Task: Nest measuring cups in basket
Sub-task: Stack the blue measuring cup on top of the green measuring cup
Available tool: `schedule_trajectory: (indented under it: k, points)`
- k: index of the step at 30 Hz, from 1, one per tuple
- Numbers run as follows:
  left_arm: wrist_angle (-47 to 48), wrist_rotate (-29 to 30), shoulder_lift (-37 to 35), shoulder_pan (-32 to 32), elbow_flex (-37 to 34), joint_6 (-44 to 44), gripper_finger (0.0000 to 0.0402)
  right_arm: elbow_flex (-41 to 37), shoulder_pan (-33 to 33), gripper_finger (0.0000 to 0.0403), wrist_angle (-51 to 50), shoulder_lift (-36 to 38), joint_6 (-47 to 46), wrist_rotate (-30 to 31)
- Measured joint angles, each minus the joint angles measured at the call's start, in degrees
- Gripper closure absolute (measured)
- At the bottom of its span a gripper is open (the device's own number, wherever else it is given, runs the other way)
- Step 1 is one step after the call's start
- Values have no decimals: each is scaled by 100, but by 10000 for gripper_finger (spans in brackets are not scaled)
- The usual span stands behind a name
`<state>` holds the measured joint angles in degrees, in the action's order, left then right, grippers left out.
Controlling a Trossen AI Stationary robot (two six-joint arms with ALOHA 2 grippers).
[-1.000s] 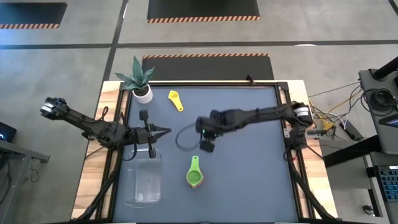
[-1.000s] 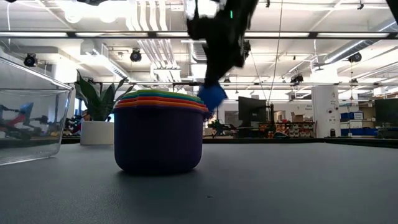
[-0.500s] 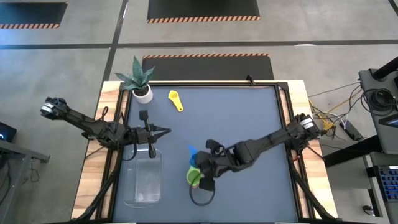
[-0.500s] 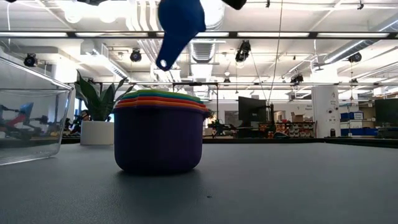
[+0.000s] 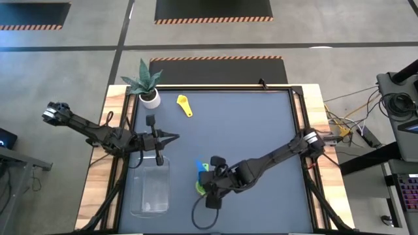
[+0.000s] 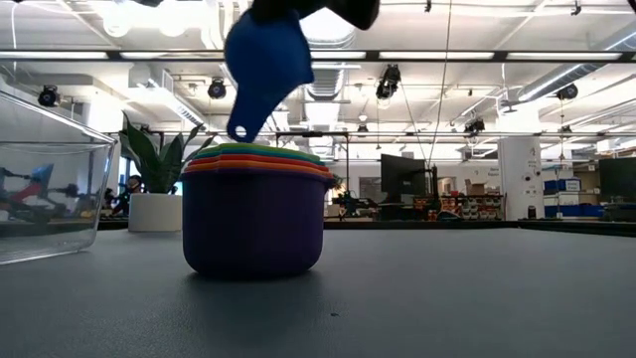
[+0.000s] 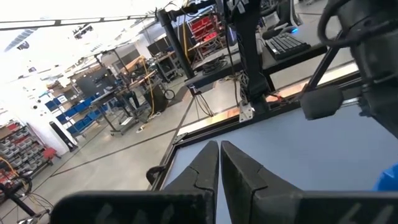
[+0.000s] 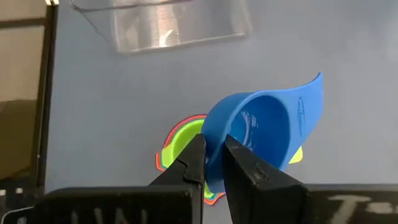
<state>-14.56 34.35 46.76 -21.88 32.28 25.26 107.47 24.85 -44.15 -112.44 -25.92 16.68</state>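
Pinching the glossy blue cup [image 8: 261, 134] rim, right gripper [image 8: 214, 163] hovers over nested cups [image 6: 253, 209]; left gripper [image 7: 219, 165] closed.

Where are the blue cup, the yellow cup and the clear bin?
blue cup [image 8: 267, 127], right wrist view, inside of its bowl.
yellow cup [image 5: 183, 102], high view, its bowl.
clear bin [image 5: 149, 189], high view, its floor.

blue cup [image 6: 266, 58] tilted above nested stack [image 6: 254, 209] | yellow cup [image 5: 185, 104] apart | basket [image 5: 150, 188] empty

Table [image 5: 261, 130]: plant pot [image 5: 151, 98], basket [image 5: 150, 189], cups [image 6: 253, 209].
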Motion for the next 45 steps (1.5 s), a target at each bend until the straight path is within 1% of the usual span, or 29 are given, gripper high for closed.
schedule_trajectory:
  k: [8,15,24,28,41,45]
  points:
    - [1,0,-2,-1,0,0,402,1573,3,380,-1707,-1059,-119,12]
    - [-1,0,-2,-6,-1,-2,402,2712,14,380,-2906,-1636,-494,390]
    - [1,0,-2,-8,-1,-2,402,2751,154,380,-2859,-1644,-662,386]
    - [1,0,-2,-8,-1,-2,402,2743,208,380,-2798,-1642,-713,285]
    - [1,0,-2,-6,-1,-4,402,2725,202,380,-2709,-1787,-709,256]
    - [1,0,-3,-6,-1,-4,402,2725,202,372,-2665,-1788,-709,230]
